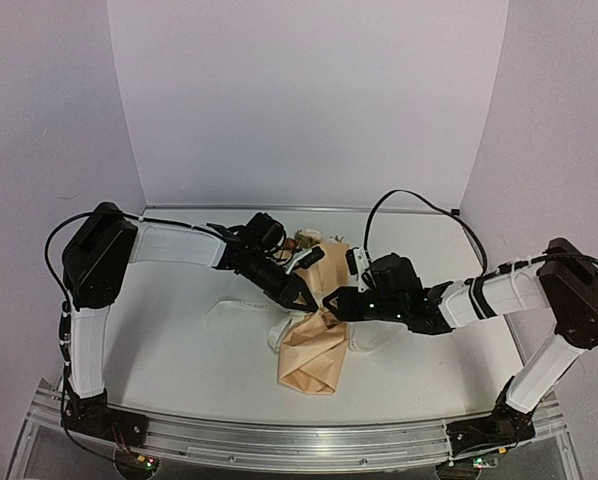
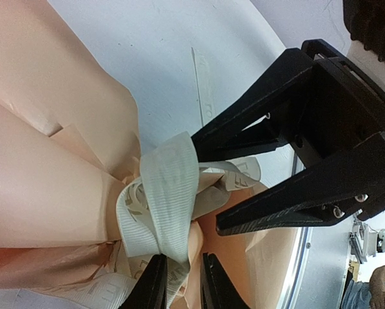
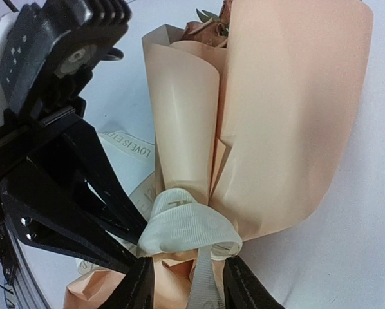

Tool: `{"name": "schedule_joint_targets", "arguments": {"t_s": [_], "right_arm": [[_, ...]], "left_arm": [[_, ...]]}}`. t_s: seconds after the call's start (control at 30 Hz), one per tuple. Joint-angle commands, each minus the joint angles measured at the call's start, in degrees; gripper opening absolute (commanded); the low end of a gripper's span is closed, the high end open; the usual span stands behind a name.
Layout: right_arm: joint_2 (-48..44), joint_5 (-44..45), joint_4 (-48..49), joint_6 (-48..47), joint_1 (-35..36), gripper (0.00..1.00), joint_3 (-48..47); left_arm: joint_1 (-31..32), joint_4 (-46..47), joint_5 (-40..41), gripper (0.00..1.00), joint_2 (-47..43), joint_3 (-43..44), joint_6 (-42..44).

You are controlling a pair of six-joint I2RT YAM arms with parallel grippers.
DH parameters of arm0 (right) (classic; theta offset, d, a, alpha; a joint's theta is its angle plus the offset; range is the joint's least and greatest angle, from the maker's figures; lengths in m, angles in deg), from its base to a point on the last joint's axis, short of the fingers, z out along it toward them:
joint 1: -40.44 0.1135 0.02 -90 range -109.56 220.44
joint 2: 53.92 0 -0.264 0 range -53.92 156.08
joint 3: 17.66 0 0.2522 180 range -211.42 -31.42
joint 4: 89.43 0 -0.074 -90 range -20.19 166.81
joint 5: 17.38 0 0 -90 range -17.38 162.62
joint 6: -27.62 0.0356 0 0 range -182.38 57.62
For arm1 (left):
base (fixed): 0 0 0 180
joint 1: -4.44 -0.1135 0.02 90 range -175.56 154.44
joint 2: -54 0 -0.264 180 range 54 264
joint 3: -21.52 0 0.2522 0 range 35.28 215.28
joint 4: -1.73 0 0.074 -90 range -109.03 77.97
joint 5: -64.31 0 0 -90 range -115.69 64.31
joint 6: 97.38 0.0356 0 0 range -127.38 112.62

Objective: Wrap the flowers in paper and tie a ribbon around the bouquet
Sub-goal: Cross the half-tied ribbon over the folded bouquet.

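Note:
The bouquet (image 1: 315,352) lies in the middle of the table, its tan paper (image 3: 289,109) rolled into a cone. The flowers (image 1: 304,240) peek out at the far end, and in the right wrist view only a few brown heads (image 3: 208,22) show. The cream ribbon (image 3: 189,225) is looped round the cone's narrow neck (image 2: 170,187). My left gripper (image 2: 183,270) is partly open around a strand of it, close against the knot. My right gripper (image 3: 187,280) stands open on either side of a hanging strand, which touches neither finger. Both grippers meet at the neck (image 1: 319,298).
Loose ribbon with printed lettering (image 3: 125,148) trails over the white table (image 1: 179,350) to the left of the bouquet. White walls close in the back and sides. A metal rail (image 1: 299,440) runs along the near edge.

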Motion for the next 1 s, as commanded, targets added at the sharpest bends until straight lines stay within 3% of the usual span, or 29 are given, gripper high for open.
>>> {"name": "schedule_joint_targets", "arguments": {"t_s": [0.0,0.4,0.77,0.97], "right_arm": [[0.3,2.6,-0.4,1.0,-0.3,0.37,-3.5],[3.4,2.6,-2.5,1.2,-0.4,0.37,-6.8],[4.1,1.2,-2.9,0.6,-0.5,0.07,-6.8],[4.1,0.4,-2.8,0.2,-0.5,0.00,-6.2]], "left_arm": [[-0.2,-0.2,-0.8,0.20,-2.4,1.8,0.5],[-0.2,-0.3,-0.9,0.20,-3.4,1.8,0.5],[-0.2,-0.4,-0.9,0.20,-3.9,2.1,0.1],[-0.3,0.6,-1.4,0.23,-4.9,2.4,-1.7]]}}
